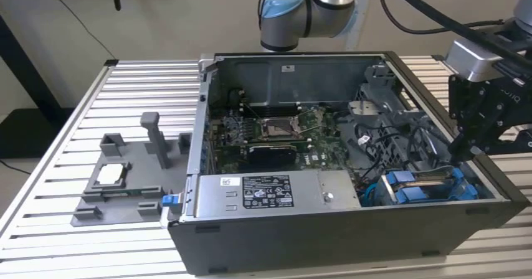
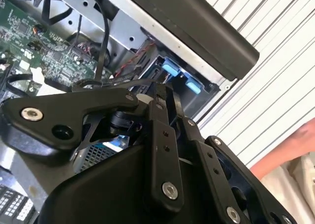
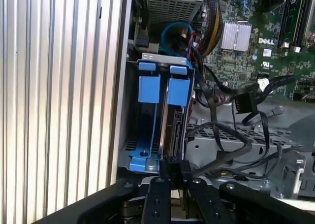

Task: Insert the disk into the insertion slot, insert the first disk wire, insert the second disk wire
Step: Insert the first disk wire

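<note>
- The step in hand is, I judge, inserting a disk wire: the disk is already in the insertion slot (image 3: 162,59), which sits in the lower right of the exterior view, inside the open computer case (image 1: 349,229).
- The disk (image 3: 173,130) stands on its edge in one compartment of the slot and seems inside. Its blue carrier (image 3: 178,90) is at the far end.
- My claw (image 3: 171,172) is nearly shut above and beside the near end of the disk, at the end of a black cable.
- I think this step calls for lining the wire's connector up with the disk's socket and pushing it in.
- The power-supply box (image 1: 266,192) lies in the lower middle of the exterior view, well apart from my work.
- The neighbouring compartment holds a second blue frame (image 3: 148,86), which looks empty. I must not catch it.
- Black cables (image 3: 221,135) hang just beside the slot and may snag.
- A loose connector (image 3: 244,103) lies apart from the disk, so both wires seem not yet inserted.
</note>
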